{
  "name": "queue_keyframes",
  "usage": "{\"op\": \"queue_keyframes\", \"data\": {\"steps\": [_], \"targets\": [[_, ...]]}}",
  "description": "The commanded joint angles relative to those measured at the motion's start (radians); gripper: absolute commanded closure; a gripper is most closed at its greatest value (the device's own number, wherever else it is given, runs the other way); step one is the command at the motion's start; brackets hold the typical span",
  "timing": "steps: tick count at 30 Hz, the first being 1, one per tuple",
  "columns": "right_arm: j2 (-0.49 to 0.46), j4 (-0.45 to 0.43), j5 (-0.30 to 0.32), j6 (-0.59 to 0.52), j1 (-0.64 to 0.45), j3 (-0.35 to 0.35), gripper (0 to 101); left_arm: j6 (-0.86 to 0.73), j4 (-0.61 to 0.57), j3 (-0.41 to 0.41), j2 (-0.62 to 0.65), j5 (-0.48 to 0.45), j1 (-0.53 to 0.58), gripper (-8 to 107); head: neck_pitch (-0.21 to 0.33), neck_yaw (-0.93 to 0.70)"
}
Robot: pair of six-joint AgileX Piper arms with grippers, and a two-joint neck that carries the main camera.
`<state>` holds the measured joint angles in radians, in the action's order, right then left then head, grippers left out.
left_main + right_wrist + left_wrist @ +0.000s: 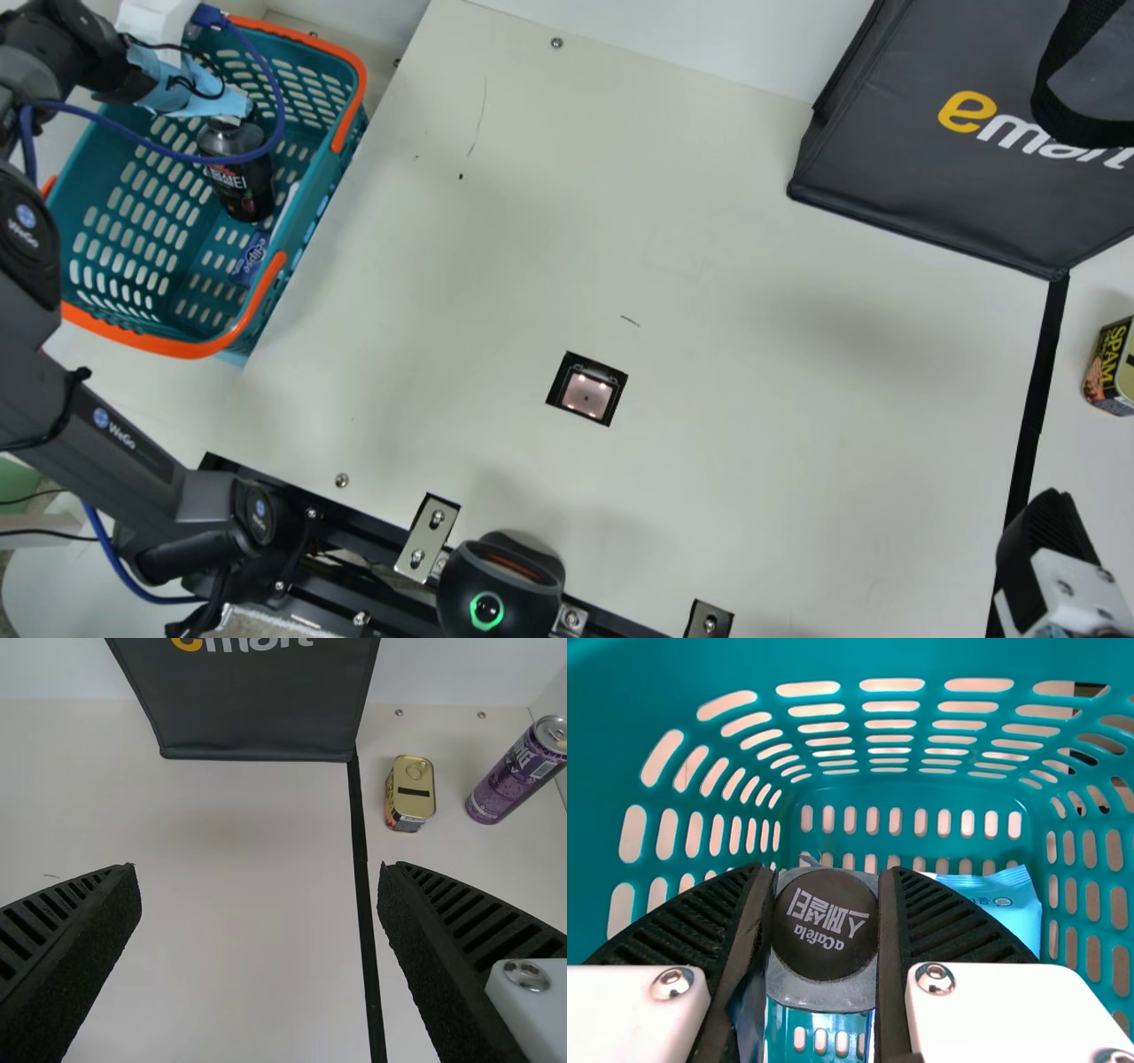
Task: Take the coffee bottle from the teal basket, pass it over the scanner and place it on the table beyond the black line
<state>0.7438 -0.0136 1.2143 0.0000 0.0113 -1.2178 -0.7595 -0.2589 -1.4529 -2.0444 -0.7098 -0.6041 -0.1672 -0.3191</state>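
Left pincer (825,895) is closed snugly on the coffee bottle (239,182) by its black cap (825,943).
The bottle points down from the pincer inside the teal basket (177,348), both in one line, so it should lift cap first. The right pincer (259,873) is wide open, well apart, near the black line (361,868).

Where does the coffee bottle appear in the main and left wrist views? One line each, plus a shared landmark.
Main view: coffee bottle at upper left.
Left wrist view: its cap, low and left of centre, between the left gripper's fingers.
Shared landmark: teal basket.
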Motion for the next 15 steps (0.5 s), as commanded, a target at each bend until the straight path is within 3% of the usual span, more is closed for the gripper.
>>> {"op": "queue_keyframes", "data": {"steps": [1,15], "targets": [[0.000,0.000,0.000,0.000,0.000,0.000,6,-0.002,-0.001,0.004,0.004,0.001,-0.003,107,0.029,-0.002],[0.000,0.000,0.000,0.000,0.000,0.000,6,-0.010,-0.083,0.004,0.050,-0.022,-0.016,107,0.029,-0.002]]}}
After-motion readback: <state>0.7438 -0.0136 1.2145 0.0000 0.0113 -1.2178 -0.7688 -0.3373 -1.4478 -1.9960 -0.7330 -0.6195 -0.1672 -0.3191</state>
